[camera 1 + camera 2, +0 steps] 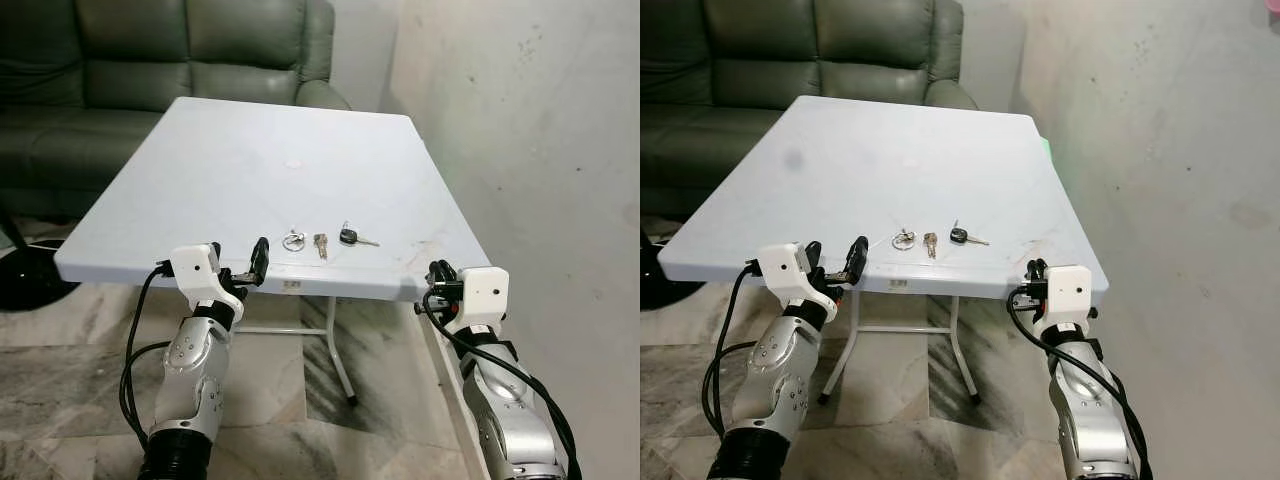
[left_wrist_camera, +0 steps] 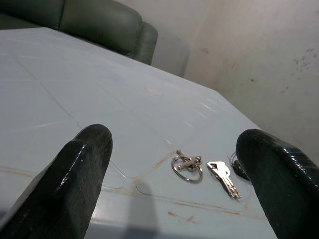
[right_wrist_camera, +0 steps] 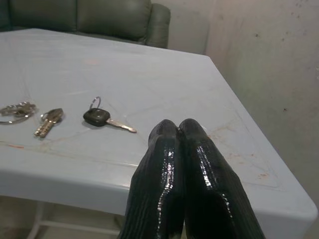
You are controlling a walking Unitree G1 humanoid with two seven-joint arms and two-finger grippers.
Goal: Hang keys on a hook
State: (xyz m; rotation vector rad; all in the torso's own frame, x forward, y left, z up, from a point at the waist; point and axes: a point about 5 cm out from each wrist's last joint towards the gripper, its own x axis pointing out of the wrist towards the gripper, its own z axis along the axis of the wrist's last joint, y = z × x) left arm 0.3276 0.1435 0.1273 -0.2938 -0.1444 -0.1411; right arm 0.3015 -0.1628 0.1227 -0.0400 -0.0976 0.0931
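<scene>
On table [image 1: 200, 170] near front edge: key ring [image 1: 293, 241], silver key [image 1: 321, 244], black-head key [image 1: 350, 237]. Left gripper [image 2: 169, 199] fingers spread, right gripper [image 3: 180, 130] fingers pressed together.

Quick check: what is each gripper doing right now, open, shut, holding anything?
Left gripper: open, holding nothing, at the table edge facing the key ring.
Right gripper: shut, holding nothing, at the table's near right corner.

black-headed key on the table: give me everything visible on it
The black-headed key lies flat on the white table near its front edge, rightmost of three items, beside a brass key. It has a black plastic-looking head, a silver metal blade pointing to the robot's right, and a thin ring at the head. Nothing grips it.
</scene>
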